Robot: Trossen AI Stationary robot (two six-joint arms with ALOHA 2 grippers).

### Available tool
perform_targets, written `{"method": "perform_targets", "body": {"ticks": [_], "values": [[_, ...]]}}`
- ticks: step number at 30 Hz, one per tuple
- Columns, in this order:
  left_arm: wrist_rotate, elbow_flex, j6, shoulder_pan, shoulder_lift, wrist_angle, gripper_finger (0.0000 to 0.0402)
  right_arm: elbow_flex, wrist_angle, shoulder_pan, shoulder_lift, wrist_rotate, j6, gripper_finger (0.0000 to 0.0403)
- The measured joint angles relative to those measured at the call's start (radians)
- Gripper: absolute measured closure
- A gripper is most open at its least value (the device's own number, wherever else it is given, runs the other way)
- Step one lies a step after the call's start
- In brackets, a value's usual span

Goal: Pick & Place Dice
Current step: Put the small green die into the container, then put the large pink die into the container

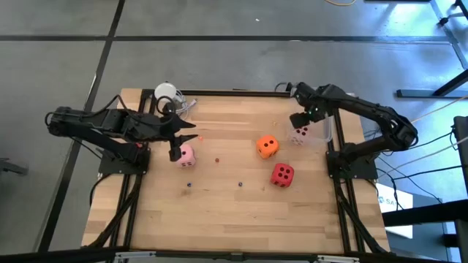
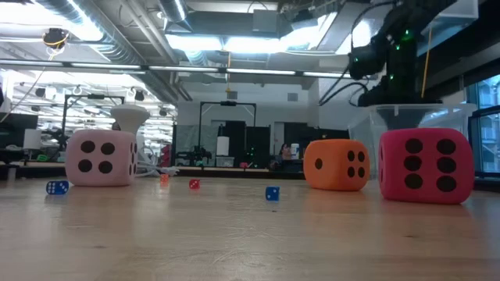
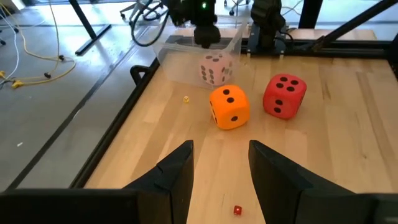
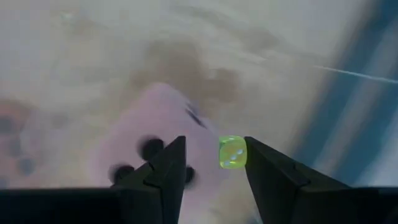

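A pale pink die (image 1: pixel 300 135) lies in a clear container (image 1: pixel 323 130) at the table's far right. My right gripper (image 1: pixel 300 119) hangs over it, pointing down, fingers apart (image 4: pixel 215 152). A small yellow-green die (image 4: pixel 232 152) shows between them, next to one finger. An orange die (image 1: pixel 267 146) and a red die (image 1: pixel 282 174) rest on the table right of the middle. A second pink die (image 1: pixel 186 155) sits at the left, just below my left gripper (image 1: pixel 184 131). That gripper is open and holds nothing (image 3: pixel 221 180). My right gripper has the small yellow-green die (image 4: pixel 232 152) between its fingers, close to one finger (image 4: pixel 261 168) and apart from the other. I cannot tell whether that finger touches it or the die lies below on the blurred pink die.
Small dice lie scattered on the wood: a red one (image 1: pixel 217 158), two blue ones (image 1: pixel 189 184) (image 1: pixel 239 183) and a yellow one (image 3: pixel 186 98) beside the container. A white cup-like thing (image 1: pixel 167 93) stands at the far left edge.
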Motion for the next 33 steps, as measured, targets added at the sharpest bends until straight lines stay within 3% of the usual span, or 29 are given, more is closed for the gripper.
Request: {"method": "perform_targets", "body": {"ticks": [3,6,9,12,15,18,22,33], "values": [[-0.001,0.0,-0.007,0.0,-0.012,0.004,0.0256,-0.024,0.0,0.004,0.006,0.057,0.037,0.0239],[-0.001,0.0,-0.017,0.0,-0.024,0.004,0.0256,-0.049,0.078,0.002,0.004,-0.03,0.006,0.0239],[-0.003,0.0,-0.029,0.0,-0.028,0.011,0.0256,-0.043,0.028,-0.003,0.001,0.072,0.068,0.0238],[-0.002,0.0,-0.032,0.0,-0.032,0.012,0.0256,-0.042,0.081,-0.006,0.005,-0.033,-0.011,0.0238],[-0.002,0.0,-0.036,0.0,-0.033,0.012,0.0256,-0.032,0.032,-0.013,0.003,0.082,0.047,0.0238],[-0.003,0.0,-0.029,0.0,-0.033,0.012,0.0256,-0.031,0.065,-0.015,0.005,0.025,-0.005,0.0238],[-0.003,0.0,-0.029,0.0,-0.033,0.012,0.0256,-0.025,0.016,-0.01,0.003,0.13,0.032,0.0238],[-0.002,0.0,-0.029,0.0,-0.035,0.012,0.0256,0.048,0.009,-0.007,-0.119,0.039,0.02,0.0238]]}}
